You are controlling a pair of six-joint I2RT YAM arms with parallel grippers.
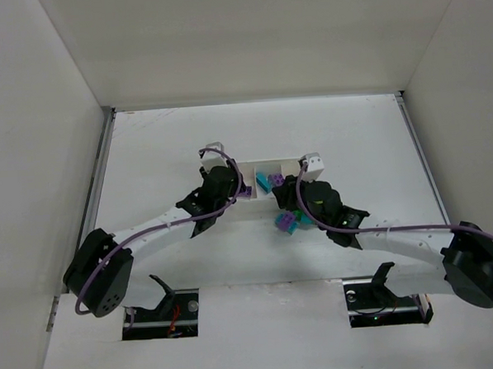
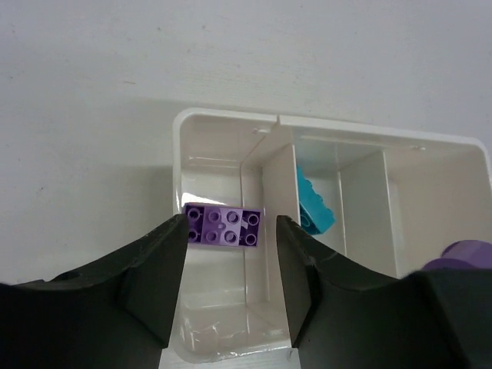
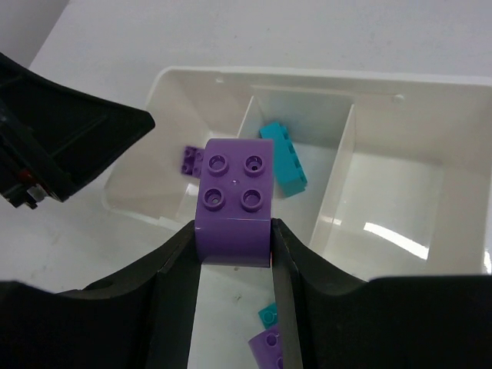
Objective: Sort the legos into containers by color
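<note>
The white three-compartment tray (image 2: pixel 231 121) (image 1: pixel 272 165) (image 3: pixel 307 79) lies mid-table. A flat purple brick (image 2: pixel 223 227) (image 3: pixel 191 160) lies in its left compartment, and a cyan brick (image 2: pixel 315 209) (image 3: pixel 283 157) (image 1: pixel 264 182) lies in the middle one. My left gripper (image 2: pixel 231 231) (image 1: pixel 233 190) hangs open over the left compartment, its fingers apart from the purple brick on both sides. My right gripper (image 3: pixel 234 238) (image 1: pixel 290 197) is shut on a taller purple brick (image 3: pixel 234 201), held above the tray. The right compartment (image 3: pixel 400 192) looks empty.
Loose purple, cyan and green bricks (image 1: pixel 286 222) lie on the table just in front of the tray, under the right gripper; two of them, a cyan brick (image 3: pixel 269 314) and a purple brick (image 3: pixel 267 350), show between its fingers. White walls enclose the table on three sides.
</note>
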